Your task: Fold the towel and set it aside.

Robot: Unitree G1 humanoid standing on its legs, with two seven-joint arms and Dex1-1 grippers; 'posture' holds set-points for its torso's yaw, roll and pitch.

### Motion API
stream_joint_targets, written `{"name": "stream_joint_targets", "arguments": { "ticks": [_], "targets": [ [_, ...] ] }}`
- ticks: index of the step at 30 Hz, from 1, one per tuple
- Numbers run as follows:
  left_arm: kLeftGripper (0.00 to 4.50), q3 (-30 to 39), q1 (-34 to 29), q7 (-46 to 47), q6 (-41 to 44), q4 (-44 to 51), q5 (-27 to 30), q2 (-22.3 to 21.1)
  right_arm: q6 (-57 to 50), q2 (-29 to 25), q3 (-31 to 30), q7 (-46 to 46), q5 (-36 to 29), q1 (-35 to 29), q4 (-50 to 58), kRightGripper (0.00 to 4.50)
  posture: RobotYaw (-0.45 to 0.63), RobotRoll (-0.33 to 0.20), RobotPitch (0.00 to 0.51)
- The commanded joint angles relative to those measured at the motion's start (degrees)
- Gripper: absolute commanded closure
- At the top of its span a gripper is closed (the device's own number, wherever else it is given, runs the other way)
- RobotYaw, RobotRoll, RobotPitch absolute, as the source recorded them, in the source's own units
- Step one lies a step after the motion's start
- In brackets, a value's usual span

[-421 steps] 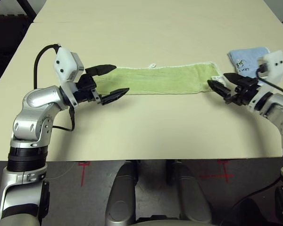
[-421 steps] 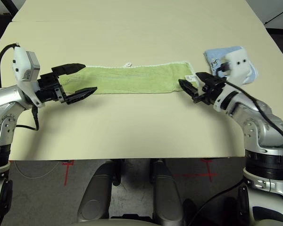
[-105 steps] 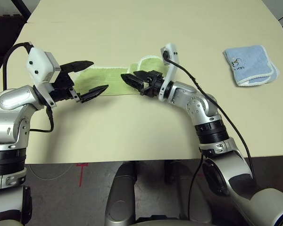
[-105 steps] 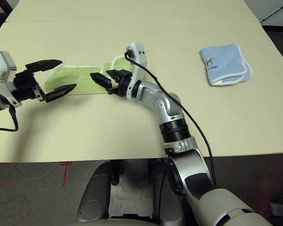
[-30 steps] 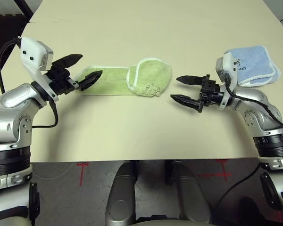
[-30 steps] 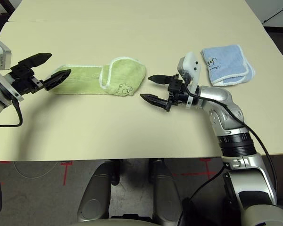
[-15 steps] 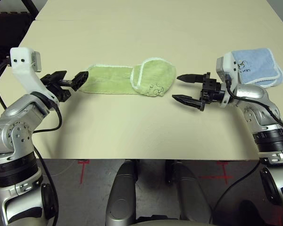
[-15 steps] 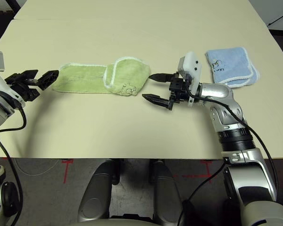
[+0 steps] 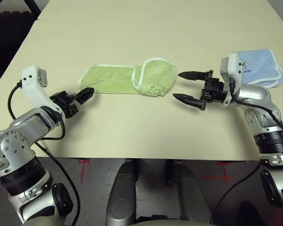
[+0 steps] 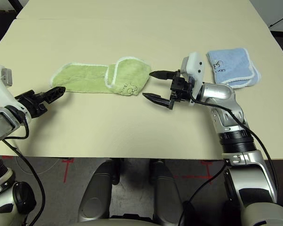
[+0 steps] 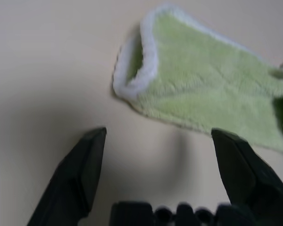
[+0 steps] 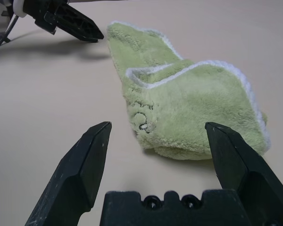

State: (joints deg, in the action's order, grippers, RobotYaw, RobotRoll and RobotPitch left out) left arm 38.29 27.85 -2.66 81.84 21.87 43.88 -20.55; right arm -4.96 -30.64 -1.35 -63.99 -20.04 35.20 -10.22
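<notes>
Towel (image 9: 127, 80) half folded at frame centre, both grippers empty.
Left gripper (image 9: 78, 96) and right gripper (image 9: 188, 87) gape wide; the right wrist view reveals the dark embroidered mark (image 12: 144, 117).

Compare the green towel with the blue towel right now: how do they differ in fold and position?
The green towel lies long, only its right end flapped over; the blue towel is folded compact. The green towel sits between the open left gripper and open right gripper; the blue towel lies at the table's right, behind the right arm. Both have white edging and a dark mark.
</notes>
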Motion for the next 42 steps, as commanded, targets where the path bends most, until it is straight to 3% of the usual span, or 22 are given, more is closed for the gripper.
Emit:
{"name": "stream_joint_targets", "arguments": {
  "ticks": [1,7,11,18,25,29,42],
  "targets": [
    [0.0,2.81,2.0,3.07,3.85,1.0,0.38,4.99,0.83,-0.84,0.95,0.26,0.05,-1.49,1.72,0.02,0.14,0.0,0.306],
    [0.0,3.84,4.83,8.33,5.31,4.05,-2.19,15.59,1.18,-0.96,1.01,1.45,0.27,-1.73,1.9,0.02,0.13,0.0,0.307],
    [0.0,3.91,5.61,9.98,3.73,3.49,-3.98,17.4,1.31,-0.97,0.79,1.8,0.29,-1.68,1.89,0.02,0.12,0.0,0.308],
    [0.0,5.21,6.78,11.81,-5.48,-5.17,-9.71,9.64,1.18,-1.9,1.17,2.04,0.17,-1.81,2.09,0.02,0.11,0.0,0.308],
    [0.0,4.41,7.14,10.21,-8.75,-10.28,-10.41,2.99,1.15,-2.01,0.83,2.44,0.11,-1.64,2.02,0.02,0.11,0.0,0.308],
    [0.0,4.03,7.26,10.08,-9.41,-11.05,-9.92,2.56,1.09,-1.93,0.78,2.6,0.11,-1.58,2.03,0.02,0.11,0.0,0.308],
    [0.0,2.78,12.41,11.77,-7.01,-10.94,-6.73,9.71,1.24,-2.98,1.46,3.62,0.19,-2.23,2.16,0.02,0.08,0.0,0.3]
  ]
}}
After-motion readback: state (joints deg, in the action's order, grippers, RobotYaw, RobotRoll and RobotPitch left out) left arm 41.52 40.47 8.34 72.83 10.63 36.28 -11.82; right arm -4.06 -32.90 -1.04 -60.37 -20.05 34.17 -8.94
